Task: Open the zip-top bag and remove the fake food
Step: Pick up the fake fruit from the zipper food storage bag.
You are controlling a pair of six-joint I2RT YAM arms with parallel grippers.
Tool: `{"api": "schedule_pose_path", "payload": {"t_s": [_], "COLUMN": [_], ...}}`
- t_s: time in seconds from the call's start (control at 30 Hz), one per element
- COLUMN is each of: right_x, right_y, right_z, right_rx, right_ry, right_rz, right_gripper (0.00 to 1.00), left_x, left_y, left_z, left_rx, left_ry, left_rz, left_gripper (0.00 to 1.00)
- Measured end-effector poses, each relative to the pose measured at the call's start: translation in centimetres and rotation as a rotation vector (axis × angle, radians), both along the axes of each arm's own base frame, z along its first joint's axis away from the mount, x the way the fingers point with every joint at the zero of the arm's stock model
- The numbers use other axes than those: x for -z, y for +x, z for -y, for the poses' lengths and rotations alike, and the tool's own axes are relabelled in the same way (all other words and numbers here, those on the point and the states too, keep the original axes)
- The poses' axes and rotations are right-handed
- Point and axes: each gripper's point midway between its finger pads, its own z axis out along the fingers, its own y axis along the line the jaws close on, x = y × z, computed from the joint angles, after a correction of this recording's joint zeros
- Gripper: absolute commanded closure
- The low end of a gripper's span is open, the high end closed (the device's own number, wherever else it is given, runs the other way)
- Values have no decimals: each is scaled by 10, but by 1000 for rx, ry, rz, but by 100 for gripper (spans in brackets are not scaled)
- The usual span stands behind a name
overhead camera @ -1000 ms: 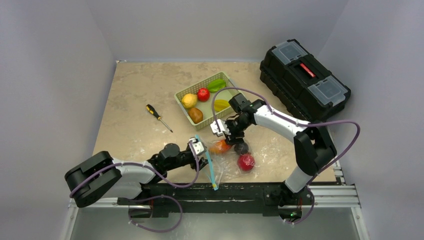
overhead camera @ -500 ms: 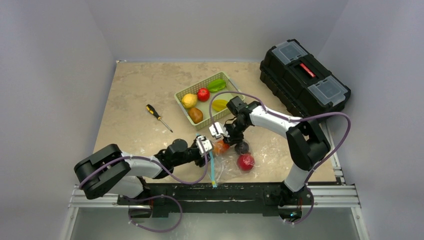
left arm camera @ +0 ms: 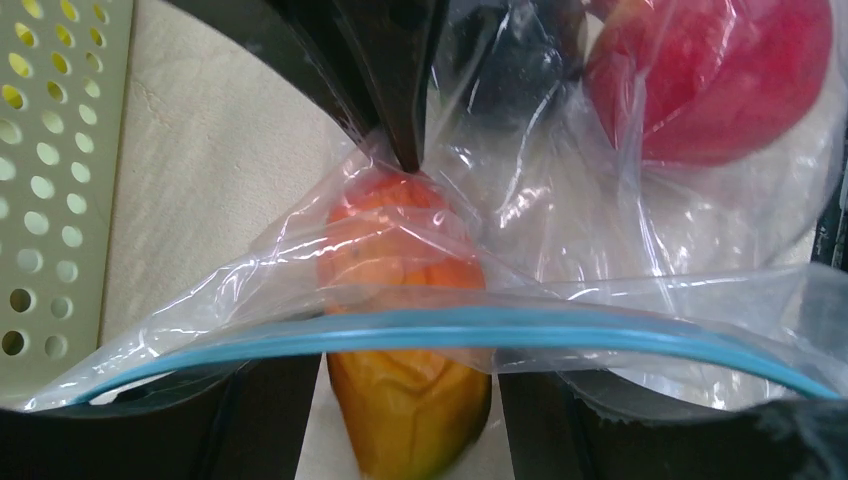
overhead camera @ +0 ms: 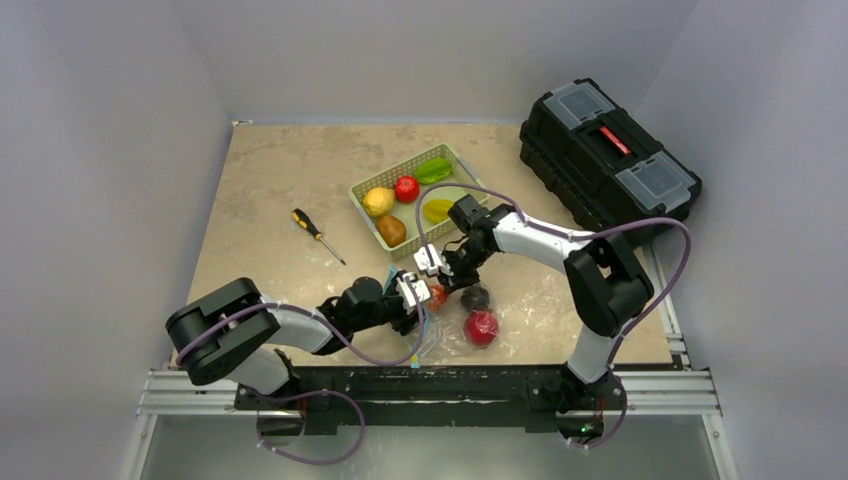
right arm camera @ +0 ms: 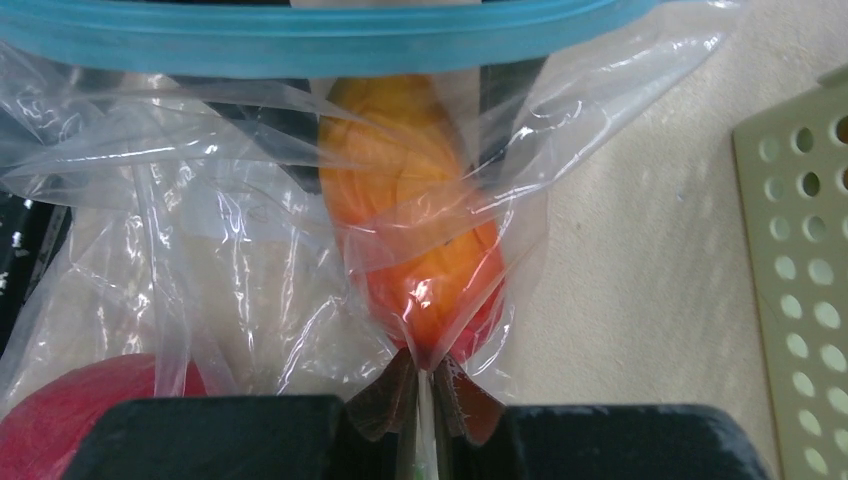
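Right gripper [right arm camera: 425, 388] clamped on film of clear crinkly blue-zippered bag [right arm camera: 200, 240] behind glossy orange plastic fruit [right arm camera: 420, 230]; left gripper [left arm camera: 405, 420] agape astride fruit (should close gently, withdraw straight).

Clear bag [left arm camera: 560, 230], blue zipper [left arm camera: 450, 328], orange fruit [left arm camera: 400, 250].

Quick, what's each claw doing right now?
Left claw: open, fingers apart by the blue strip of the bag.
Right claw: closed, pinching the bag.
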Motion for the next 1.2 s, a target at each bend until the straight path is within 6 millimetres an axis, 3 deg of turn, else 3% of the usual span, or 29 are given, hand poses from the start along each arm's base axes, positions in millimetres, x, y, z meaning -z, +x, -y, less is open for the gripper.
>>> {"api": "schedule_pose_path", "payload": {"t_s": [0.17,0.2,0.3,0.5,0.63,0.9,1.2], "right_x": [4,4,2,-1,0,-7,-13], "right_y": [-10,-10,-10,-6,4,27,48], "right_z": [-8,-8,-9,-11,-6,7,26], "right_rx": [-19,-17,-6,29,68,138,212], "right_ry": [9,12,9,9,4,-12,-34], "right_rz": [-52,-60,-68,-76,-66,21,115], "right_gripper": [96,97,97,97,97,97,96], "left_x": [-1,-1,-1,-1,-9,-47,-45], "left_y": [4,4,6,8,6,-1,-11], "left_z": [3,2,3,3,-3,-16,-27], "left_rx": [-13,-18,-29,-44,-56,-104,-155], "left_ry": [-2,-2,-5,-6,-20,-121,-128], "left_rz": [10,9,14,14,22,26,-79], "left_gripper": [41,47,75,100,100,100,100]}}
